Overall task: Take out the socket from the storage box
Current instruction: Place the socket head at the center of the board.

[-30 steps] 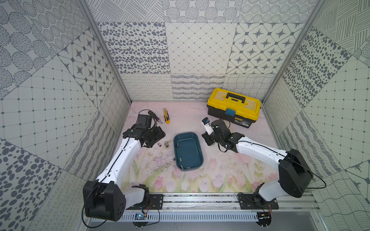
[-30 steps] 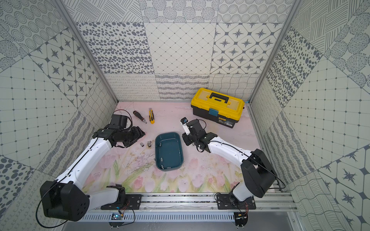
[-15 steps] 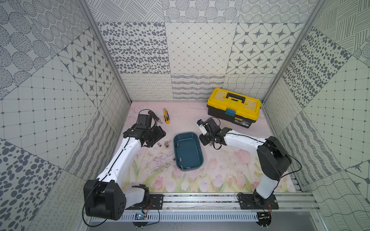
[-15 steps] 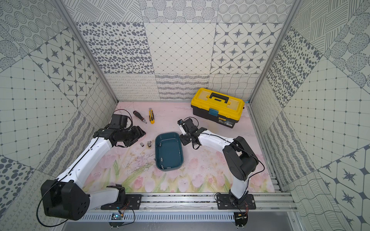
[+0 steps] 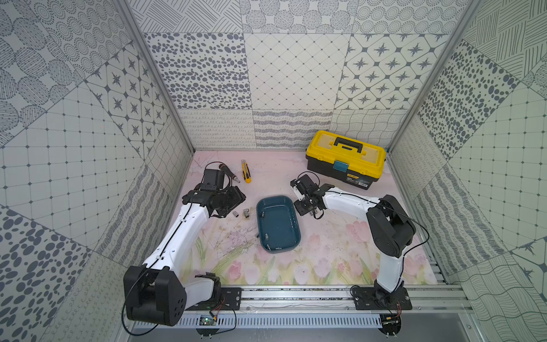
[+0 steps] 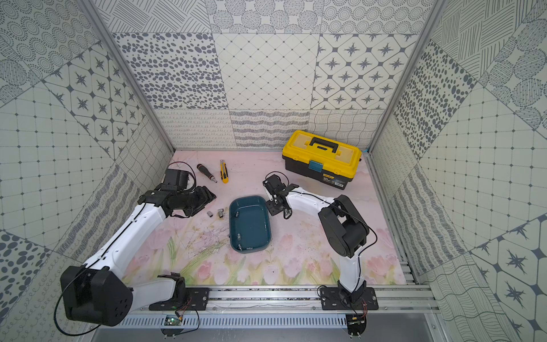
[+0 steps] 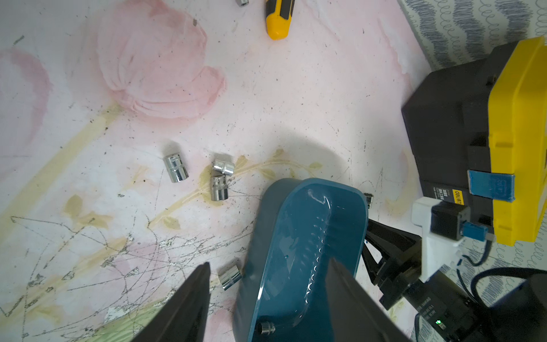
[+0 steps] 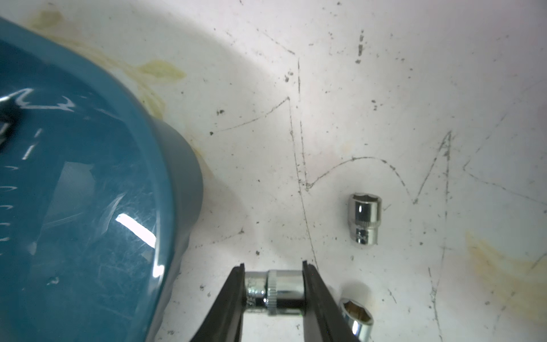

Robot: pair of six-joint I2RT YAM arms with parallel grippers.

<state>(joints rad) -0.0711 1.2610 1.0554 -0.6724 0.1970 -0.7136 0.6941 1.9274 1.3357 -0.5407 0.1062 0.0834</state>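
Note:
The storage box (image 5: 278, 234) (image 6: 251, 234) is a dark teal tub in the middle of the table. A few small sockets (image 5: 266, 236) (image 6: 238, 236) lie inside it along its left wall. My right gripper (image 8: 273, 266) (image 5: 309, 207) is shut on a chrome socket (image 8: 275, 291), held crosswise between the fingertips just outside the box's far right corner (image 8: 165, 177). My left gripper (image 7: 269, 262) (image 5: 232, 200) hangs open left of the box, holding nothing. Between its fingers the left wrist view shows the box rim (image 7: 266, 225) and a socket inside (image 7: 266, 327).
Loose sockets lie on the mat left of the box (image 5: 236, 213) (image 5: 245, 212) (image 7: 176, 167) and two beside the right gripper (image 8: 363, 219) (image 8: 356, 319). A yellow-lidded toolbox (image 5: 344, 157) stands at the back right. A yellow utility knife (image 5: 246, 174) and a screwdriver (image 6: 205, 171) lie at the back left.
The right arm's elbow has swung in from the right and risen, while its gripper, still shut on the socket, has come down by the box's far right corner. The left arm has not moved.

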